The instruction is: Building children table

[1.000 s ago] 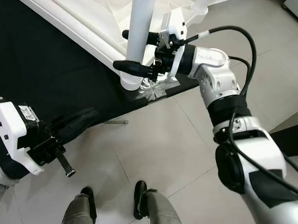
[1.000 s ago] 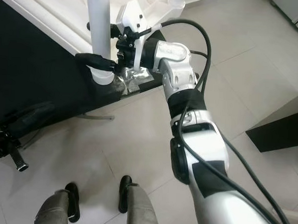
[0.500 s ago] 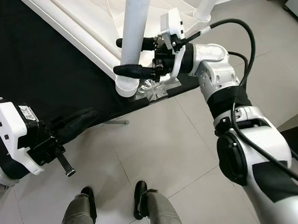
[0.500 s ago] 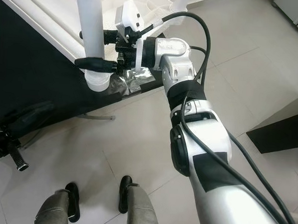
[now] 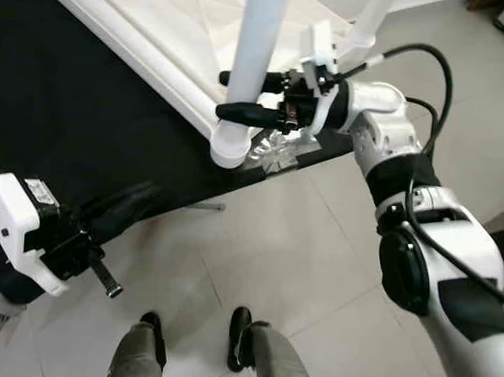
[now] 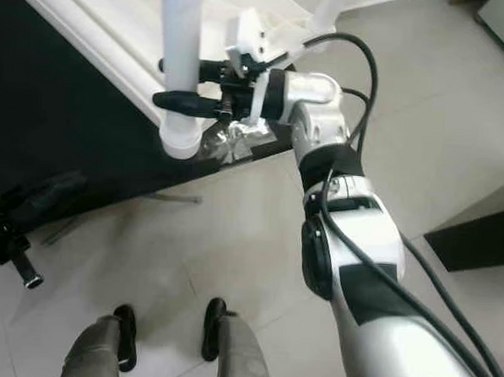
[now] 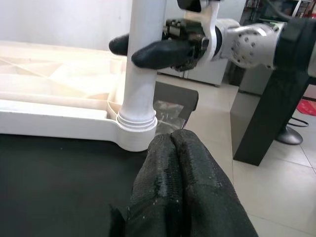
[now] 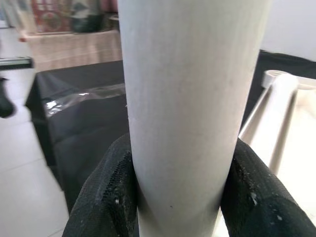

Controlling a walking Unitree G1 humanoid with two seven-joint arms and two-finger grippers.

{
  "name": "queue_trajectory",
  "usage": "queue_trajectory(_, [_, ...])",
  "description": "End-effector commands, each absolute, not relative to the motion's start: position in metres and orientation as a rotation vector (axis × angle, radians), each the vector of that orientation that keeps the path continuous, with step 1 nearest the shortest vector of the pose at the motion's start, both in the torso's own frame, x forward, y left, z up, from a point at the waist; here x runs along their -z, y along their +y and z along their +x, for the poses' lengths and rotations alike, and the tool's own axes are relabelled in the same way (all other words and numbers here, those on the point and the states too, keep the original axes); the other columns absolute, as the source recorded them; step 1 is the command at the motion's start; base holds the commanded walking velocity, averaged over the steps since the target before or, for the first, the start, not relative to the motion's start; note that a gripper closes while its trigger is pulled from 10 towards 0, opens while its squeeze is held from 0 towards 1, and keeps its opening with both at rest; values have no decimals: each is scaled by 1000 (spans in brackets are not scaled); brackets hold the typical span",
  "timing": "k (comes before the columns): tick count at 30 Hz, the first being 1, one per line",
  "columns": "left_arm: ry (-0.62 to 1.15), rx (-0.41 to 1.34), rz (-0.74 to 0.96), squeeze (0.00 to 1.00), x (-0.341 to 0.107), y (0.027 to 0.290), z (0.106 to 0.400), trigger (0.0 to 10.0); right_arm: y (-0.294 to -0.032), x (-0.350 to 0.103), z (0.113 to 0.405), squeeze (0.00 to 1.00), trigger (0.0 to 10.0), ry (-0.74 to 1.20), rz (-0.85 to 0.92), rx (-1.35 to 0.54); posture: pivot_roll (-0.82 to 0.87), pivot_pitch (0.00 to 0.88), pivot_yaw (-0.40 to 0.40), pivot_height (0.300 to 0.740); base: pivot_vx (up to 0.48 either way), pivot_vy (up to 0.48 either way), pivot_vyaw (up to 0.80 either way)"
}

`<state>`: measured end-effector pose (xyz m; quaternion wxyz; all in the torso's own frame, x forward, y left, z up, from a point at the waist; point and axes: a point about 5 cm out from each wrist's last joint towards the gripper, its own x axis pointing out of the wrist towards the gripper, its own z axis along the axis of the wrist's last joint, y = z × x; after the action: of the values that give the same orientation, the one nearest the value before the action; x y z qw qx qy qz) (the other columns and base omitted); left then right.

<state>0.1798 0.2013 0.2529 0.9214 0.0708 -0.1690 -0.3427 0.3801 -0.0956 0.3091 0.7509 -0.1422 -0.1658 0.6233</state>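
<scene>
The white tabletop [image 5: 150,31] is seen lying upside down on a black mat [image 5: 61,119], its near corner close to the mat's edge. A white leg [image 5: 258,49] is stood upright in the socket [image 5: 229,145] at that corner, and it is gripped just above the socket by the right gripper [image 5: 244,95], whose two black fingers [image 8: 111,192] are pressed against opposite sides of the tube. A second leg [image 5: 373,13] is seen at the far corner. Crumpled clear plastic [image 5: 275,146] is taped down at the mat's corner, just beside the socket.

The left gripper [image 7: 180,163] is held low over the mat's near edge, well apart from the leg, with its fingers closed together on nothing. A dark screw-like stub [image 5: 105,280] is seen jutting from the left wrist housing, though what it is cannot be made out.

Open tiled floor [image 5: 307,259] is left in front of and to the right of the mat. A person's feet [image 5: 193,342] are planted on the tiles, clear of the mat. A dark cabinet [image 7: 276,98] is stood on the floor beyond the right arm
</scene>
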Motion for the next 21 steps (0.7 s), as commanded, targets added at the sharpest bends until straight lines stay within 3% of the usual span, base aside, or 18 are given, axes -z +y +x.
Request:
queue_trajectory(1, [-352,725,158,0,-255,198,175,10000,-115,-270,388,0,0,-213,-283,-1185,124,352,-164,740,0,0,0])
queue_trajectory(3, [-351,728,159,0,-255,200,175,10000,-111,-210,389,0,0,-58,-180,-716,121,357,-153,740,0,0,0])
queue_trajectory(4, [-351,728,159,0,-255,200,175,10000,-111,-210,389,0,0,-58,-180,-716,121,357,-153,740,0,0,0])
queue_trajectory(5, [-351,728,160,0,-256,201,176,10000,-115,-190,384,0,0,1,-153,-506,121,357,-150,740,0,0,0])
queue_trajectory(6, [-351,730,163,0,-256,201,176,10000,-106,-171,370,0,0,45,-118,-431,125,355,-140,740,0,0,0])
queue_trajectory(10, [-354,733,163,0,-257,201,178,10000,-81,-169,362,0,0,34,-72,-472,118,343,-132,740,0,0,0])
queue_trajectory(13, [-357,735,163,0,-257,201,179,10000,-71,-185,372,0,0,-11,-86,-504,116,337,-131,740,0,0,0])
queue_trajectory(14, [-357,737,161,0,-256,200,179,10000,-72,-200,382,0,10000,-40,-120,-519,117,335,-138,740,0,0,0])
queue_trajectory(18, [-358,737,160,0,-255,199,179,10000,-73,-212,387,0,10000,-75,-124,-535,116,334,-139,740,0,0,0])
queue_trajectory(19, [-358,737,159,0,-255,199,179,10000,-76,-219,387,333,10000,-85,-115,-511,115,333,-137,740,0,0,0])
queue_trajectory(20, [-359,738,159,0,-255,199,179,10000,-81,-229,389,1000,10000,-108,-103,-496,117,333,-139,740,0,0,0])
queue_trajectory(21, [-359,738,159,0,-256,199,179,10000,-84,-236,391,1000,10000,-123,-98,-487,117,333,-139,740,0,0,0])
